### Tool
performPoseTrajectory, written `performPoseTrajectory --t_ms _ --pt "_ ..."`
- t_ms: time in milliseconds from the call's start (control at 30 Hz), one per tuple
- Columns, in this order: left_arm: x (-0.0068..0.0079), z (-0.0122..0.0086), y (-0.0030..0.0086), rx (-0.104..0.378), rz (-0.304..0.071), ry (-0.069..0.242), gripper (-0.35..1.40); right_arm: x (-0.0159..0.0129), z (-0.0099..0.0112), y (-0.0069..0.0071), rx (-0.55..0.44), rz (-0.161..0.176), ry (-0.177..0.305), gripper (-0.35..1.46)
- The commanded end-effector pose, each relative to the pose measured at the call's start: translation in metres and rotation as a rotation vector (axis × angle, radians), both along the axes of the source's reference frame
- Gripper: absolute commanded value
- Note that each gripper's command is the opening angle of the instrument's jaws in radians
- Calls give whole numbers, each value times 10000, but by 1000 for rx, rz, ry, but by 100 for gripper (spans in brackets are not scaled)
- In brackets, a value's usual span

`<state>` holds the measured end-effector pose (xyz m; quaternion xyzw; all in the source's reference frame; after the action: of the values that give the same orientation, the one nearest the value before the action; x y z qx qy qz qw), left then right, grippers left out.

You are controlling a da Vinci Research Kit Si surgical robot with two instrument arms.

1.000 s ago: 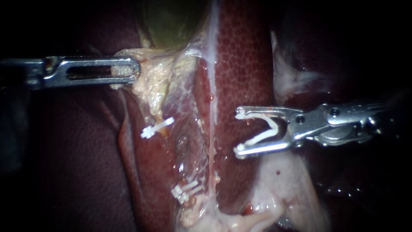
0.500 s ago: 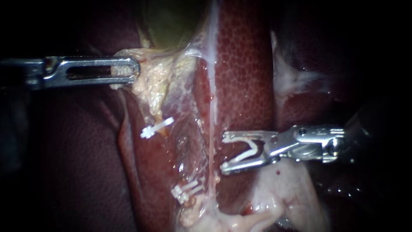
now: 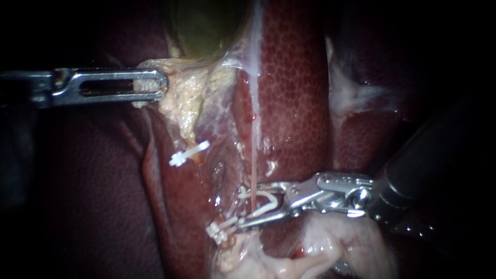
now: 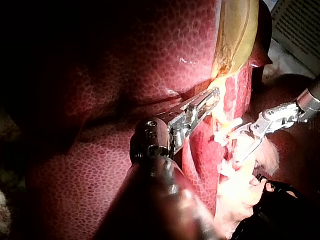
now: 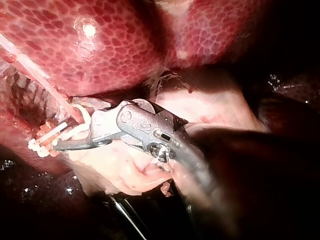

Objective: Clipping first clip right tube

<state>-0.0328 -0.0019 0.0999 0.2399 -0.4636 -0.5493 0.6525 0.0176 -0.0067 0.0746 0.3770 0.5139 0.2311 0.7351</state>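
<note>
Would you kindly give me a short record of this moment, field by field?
Left instrument: jaws shut on pale tissue under the gallbladder
Right instrument: jaws hold an open clip
Tube: passes between the open clip's arms
Placed clips: single clip higher up, clip pair beside the lower jaw
Background: liver

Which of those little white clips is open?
The clip in the right instrument, forked open around the thin tube; the single clip and paired clips lie closed.
</note>
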Motion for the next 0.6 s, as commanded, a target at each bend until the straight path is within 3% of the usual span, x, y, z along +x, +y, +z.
performPoseTrajectory --t_ms 33,300,400,533,600 --pt "0 0 0 0 0 1 -35 2 0 0 4 5 8 56" --pt "-1 0 -1 0 -1 1 -35 2 1 0 35 10 10 47" --pt "-1 0 -1 0 -1 1 -35 -3 2 -1 74 -5 12 26" --pt "-1 0 -1 0 -1 1 -35 -9 1 0 131 -22 11 -21" --pt "-1 0 -1 0 -1 1 -35 -9 1 0 159 -31 9 -35"
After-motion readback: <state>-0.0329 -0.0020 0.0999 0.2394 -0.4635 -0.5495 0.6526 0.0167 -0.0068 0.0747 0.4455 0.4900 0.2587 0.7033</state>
